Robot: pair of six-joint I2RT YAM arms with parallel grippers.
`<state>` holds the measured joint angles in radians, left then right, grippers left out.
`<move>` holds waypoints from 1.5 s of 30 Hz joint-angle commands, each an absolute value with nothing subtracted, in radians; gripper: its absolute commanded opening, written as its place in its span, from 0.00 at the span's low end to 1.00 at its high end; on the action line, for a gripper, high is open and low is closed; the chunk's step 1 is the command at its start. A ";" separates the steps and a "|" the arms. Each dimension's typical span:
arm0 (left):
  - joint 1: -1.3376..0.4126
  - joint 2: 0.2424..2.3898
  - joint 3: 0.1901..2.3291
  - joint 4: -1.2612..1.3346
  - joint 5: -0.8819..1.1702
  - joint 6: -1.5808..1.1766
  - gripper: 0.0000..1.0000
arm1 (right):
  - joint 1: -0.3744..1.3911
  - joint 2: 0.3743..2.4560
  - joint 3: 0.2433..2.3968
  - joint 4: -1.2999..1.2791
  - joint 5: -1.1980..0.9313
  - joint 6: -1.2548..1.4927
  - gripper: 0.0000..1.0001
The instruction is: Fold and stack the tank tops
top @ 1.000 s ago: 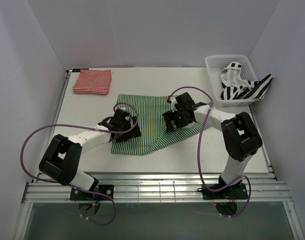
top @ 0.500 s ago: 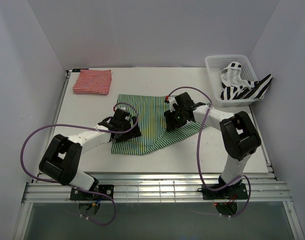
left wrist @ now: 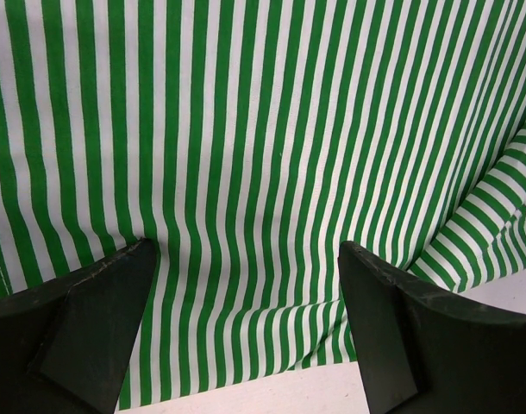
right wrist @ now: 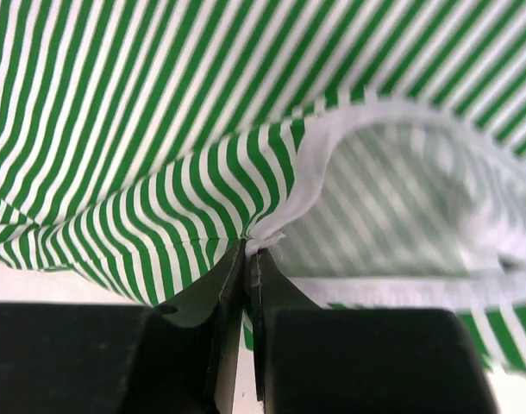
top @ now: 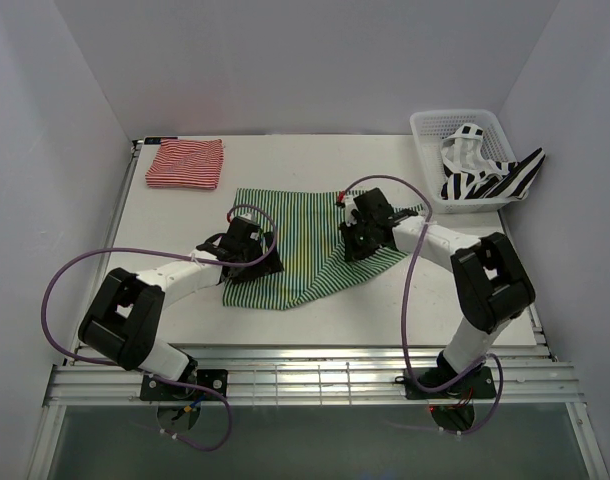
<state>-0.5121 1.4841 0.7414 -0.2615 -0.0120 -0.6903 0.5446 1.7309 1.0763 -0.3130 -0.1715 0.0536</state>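
While the green-and-white tank top point(top: 295, 250) is lying spread across the middle of the table point(top: 436, 309), its right-hand part is being pinched by the right gripper point(top: 357, 238). In the right wrist view, the two dark fingers point(right wrist: 203, 302) are being pressed together on a white-hemmed edge of the striped cloth. That edge is being drawn up into a small peak just at the fingertips, and the paler underside of the fabric is being shown beside it.

The left gripper point(top: 253, 258) is being held low over the left part of the same top, close to its near edge. In the left wrist view its fingers point(left wrist: 99, 302) are being held spread wide apart. Nothing is being gripped between them, and only flat striped cloth is being framed in the gap.

The red-and-white tank top point(top: 185, 163) is being left folded at the far left corner of the table, well apart from both arms. The black-and-white tank top point(top: 485, 170) is being carried in the white basket point(top: 425, 125) at the far right, with part of it draped over the basket's right rim.
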 commanded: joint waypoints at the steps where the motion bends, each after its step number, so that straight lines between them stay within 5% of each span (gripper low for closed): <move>1: -0.508 1.502 0.723 -0.273 -0.005 -0.703 0.98 | 0.549 1.584 0.984 -0.367 -0.098 0.138 0.10; 9: -0.508 1.500 0.712 -0.285 -0.005 -0.715 0.98 | 0.557 1.210 0.589 -0.396 -0.120 0.411 0.14; 13: -0.508 1.500 0.712 -0.290 -0.008 -0.718 0.98 | 0.555 1.065 0.491 -0.462 -0.118 0.531 0.32; 16: -0.508 1.496 0.713 -0.298 -0.006 -0.718 0.98 | 0.557 0.990 0.515 -0.563 -0.048 0.586 0.33; 23: -0.508 1.476 0.710 -0.302 -0.008 -0.713 0.98 | 0.554 0.926 0.684 -0.640 0.207 0.583 0.98; 25: -0.508 1.468 0.704 -0.301 -0.011 -0.715 0.98 | 0.549 0.966 0.736 -0.635 0.273 0.589 0.90; 34: -0.508 1.459 0.700 -0.299 -0.017 -0.722 0.98 | 0.332 1.262 0.873 -0.582 0.293 0.525 0.90; 45: -0.508 1.473 0.689 -0.270 -0.002 -0.735 0.98 | 0.284 1.342 0.847 -0.416 0.199 0.479 0.99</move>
<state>-0.5117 1.4727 0.7258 -0.2462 -0.0124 -0.7219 0.2935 1.3323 0.8368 -0.4980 0.2131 0.4961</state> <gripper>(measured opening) 0.978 0.989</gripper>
